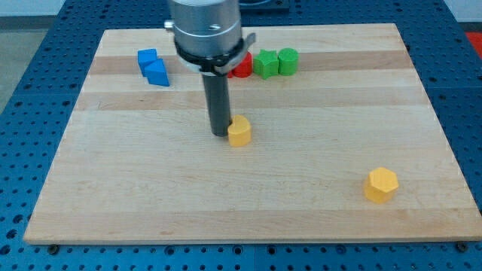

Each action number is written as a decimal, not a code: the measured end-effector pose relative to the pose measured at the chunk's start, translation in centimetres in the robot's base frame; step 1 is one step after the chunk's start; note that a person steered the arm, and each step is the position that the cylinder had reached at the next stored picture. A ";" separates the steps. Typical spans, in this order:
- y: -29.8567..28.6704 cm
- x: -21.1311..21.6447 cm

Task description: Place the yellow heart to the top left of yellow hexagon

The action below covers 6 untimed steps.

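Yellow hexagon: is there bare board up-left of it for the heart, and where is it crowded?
Yes. Bare wood spans between the yellow heart, beside my tip, and the yellow hexagon. It is crowded along the view's top: blue blocks, red block, green blocks.

Red block half behind arm

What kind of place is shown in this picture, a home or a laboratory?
Most likely a robotics lab bench. A wooden board lies on a blue perforated table, small coloured blocks such as the yellow heart are scattered on it, and my tip touches that heart's left side.
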<state>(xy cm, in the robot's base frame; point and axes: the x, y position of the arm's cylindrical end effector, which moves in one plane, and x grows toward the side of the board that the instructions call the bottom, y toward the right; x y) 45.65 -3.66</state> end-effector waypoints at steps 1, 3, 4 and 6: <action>2.6 1.1; 8.5 2.2; 11.4 2.2; 16.6 2.2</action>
<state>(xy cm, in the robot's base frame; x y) 47.87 12.96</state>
